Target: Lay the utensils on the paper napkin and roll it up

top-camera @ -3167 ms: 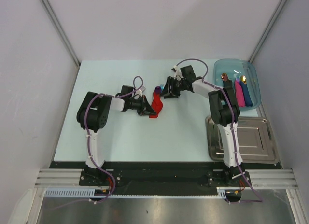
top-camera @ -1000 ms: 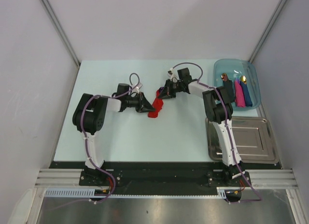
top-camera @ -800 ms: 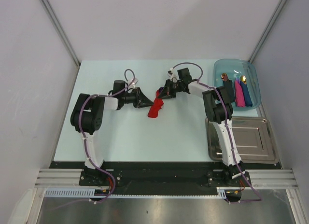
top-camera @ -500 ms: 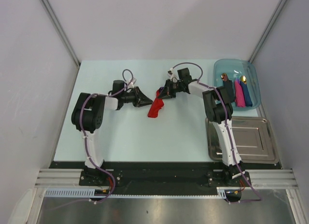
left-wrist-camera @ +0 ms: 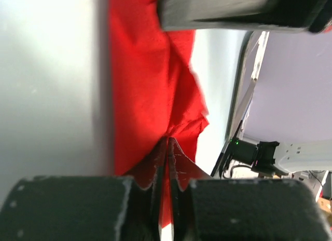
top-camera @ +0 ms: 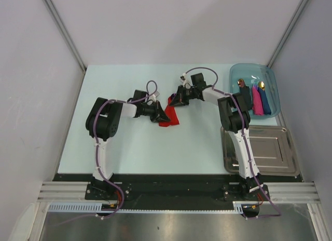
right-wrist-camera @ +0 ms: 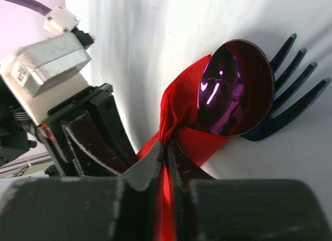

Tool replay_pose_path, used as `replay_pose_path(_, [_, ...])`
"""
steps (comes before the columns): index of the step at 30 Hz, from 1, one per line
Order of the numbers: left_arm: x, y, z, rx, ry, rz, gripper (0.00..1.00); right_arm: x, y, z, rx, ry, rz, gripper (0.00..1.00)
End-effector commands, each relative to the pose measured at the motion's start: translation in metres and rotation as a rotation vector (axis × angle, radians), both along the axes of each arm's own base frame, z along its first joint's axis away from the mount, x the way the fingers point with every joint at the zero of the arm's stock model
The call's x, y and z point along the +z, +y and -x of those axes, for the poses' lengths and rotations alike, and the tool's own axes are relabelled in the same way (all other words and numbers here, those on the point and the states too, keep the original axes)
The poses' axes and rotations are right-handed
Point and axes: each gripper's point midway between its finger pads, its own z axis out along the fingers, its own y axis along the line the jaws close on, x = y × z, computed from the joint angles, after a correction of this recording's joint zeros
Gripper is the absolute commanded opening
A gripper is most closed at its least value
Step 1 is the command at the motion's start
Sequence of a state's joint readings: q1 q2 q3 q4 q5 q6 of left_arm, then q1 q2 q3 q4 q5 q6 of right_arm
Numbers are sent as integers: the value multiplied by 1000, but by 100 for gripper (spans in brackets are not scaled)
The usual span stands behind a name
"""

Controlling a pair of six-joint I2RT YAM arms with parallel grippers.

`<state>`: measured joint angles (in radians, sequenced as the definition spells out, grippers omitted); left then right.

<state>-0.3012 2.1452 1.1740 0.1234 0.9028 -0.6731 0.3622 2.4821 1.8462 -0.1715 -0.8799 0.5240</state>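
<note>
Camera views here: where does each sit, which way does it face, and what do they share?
Top external: above and behind the bases, looking down at the table; both arms whole, left gripper and right gripper at the red napkin.
Left wrist: looks along its shut jaws at the pinched napkin.
Right wrist: looks along its shut jaws at the napkin, purple spoon, blue fork, and the left gripper opposite.
Shared: all show the napkin.

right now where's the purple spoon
In the right wrist view, the purple spoon pokes out of the red napkin, its bowl over the dark fork's tines, just beyond the right end effector pinching that napkin.
</note>
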Motion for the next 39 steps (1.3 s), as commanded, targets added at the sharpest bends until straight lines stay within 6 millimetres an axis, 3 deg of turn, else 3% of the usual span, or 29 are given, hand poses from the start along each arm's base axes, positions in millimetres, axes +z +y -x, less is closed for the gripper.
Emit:
replay_pose_path(1, [-24,15,5,-17,6,-90,9,-8,-13,-9,-36,-12,63,16])
replay_pose_path(3, [-29,18,8,-8,27,-96,8,-2,-19,-16,-60,-27,82,25])
replay_pose_path(11, [-31,21,10,13,46,-81,5,56,-36,-36,-125,-181,170,42])
replay_pose_path(15, [-34,23,10,21,57,-71,3,69,-26,-27,-96,-233,187,33])
replay_pose_path(19, [-35,24,10,23,61,-64,2,79,0,-9,-34,-220,106,27])
replay_pose_path(22, [-35,24,10,22,63,-60,2,67,15,3,3,-193,97,27])
replay_pose_path(26, [-36,27,9,31,74,-56,1,45,17,7,20,-167,120,26])
replay_pose_path(31, [-37,30,10,42,90,-45,1,13,-2,1,5,-148,197,25])
replay_pose_path(39, [-40,34,9,61,109,-30,0,2,-41,-12,-32,-196,324,26])
